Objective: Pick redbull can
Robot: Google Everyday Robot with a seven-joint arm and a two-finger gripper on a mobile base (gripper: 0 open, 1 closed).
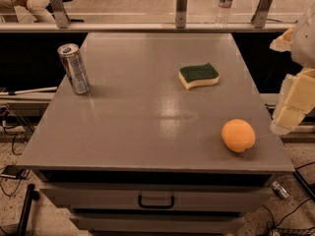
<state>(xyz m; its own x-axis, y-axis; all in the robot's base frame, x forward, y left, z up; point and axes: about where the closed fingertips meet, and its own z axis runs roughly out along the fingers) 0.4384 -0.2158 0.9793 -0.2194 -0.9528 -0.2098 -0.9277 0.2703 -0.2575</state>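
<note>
The redbull can (74,69) stands upright near the left edge of the grey table (142,127). It is slim and silver with dark panels and a shiny top. My gripper (294,104) is at the far right of the camera view, beyond the table's right edge and partly cut off. It is far from the can and touches nothing that I can see.
A green and yellow sponge (198,75) lies at the back right of the table. An orange (238,135) sits near the front right corner, close to the gripper. A clear water bottle (225,4) stands on the ledge behind. A drawer handle (156,200) is below the front edge.
</note>
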